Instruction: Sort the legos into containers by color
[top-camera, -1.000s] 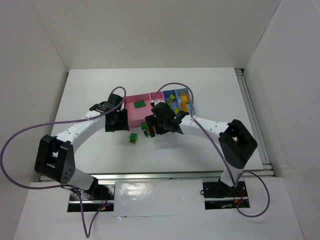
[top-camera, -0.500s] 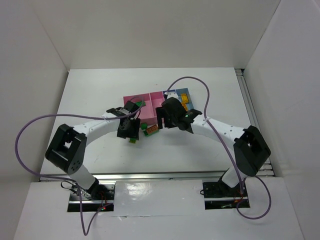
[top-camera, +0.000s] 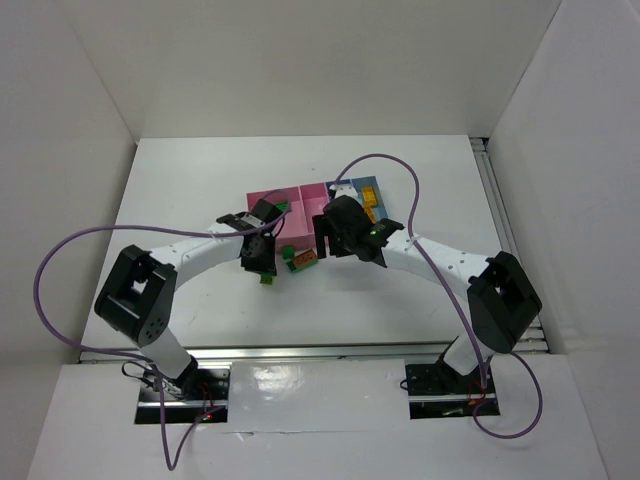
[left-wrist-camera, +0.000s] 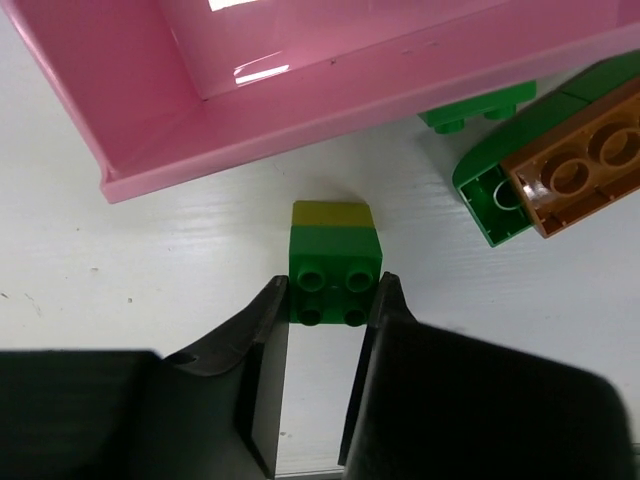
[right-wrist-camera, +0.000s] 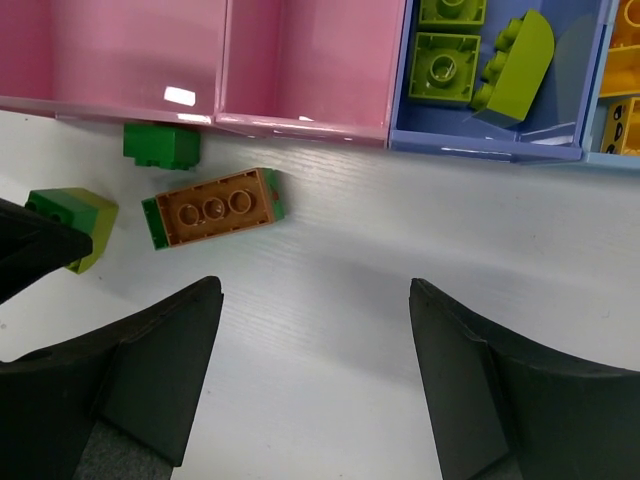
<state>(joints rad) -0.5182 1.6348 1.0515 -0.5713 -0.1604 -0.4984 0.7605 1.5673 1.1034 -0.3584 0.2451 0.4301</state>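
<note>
- Green brick (left-wrist-camera: 335, 270) with a lime far end sits flat on the white table (left-wrist-camera: 150, 250), just at 6 o'clock from the wide pink bin (left-wrist-camera: 300, 110).
- An orange brick (left-wrist-camera: 570, 175) with a green piece on its end lies near it, at 2 o'clock. A small dark green brick (left-wrist-camera: 475, 105) sits against the pink wall at 1 o'clock.
- Nothing sits between the green brick and the pink bin's wall.
- In the right wrist view, lime bricks (right-wrist-camera: 515, 55) are in the blue bin (right-wrist-camera: 490, 150) at 1 o'clock.
- The left gripper (left-wrist-camera: 330, 325) is low over the table. Its two fingers (left-wrist-camera: 265, 330) are close together, one on each side of the brick's near end. I cannot tell if they are squeezing it.
- The right gripper (right-wrist-camera: 320, 370) is held above the table with its fingers wide apart. It holds nothing.
- From the top view, the left arm (top-camera: 190, 250) reaches toward 2 o'clock. The right arm (top-camera: 440, 258) reaches toward 10 o'clock. The two grippers are near each other in front of the bins.
</note>
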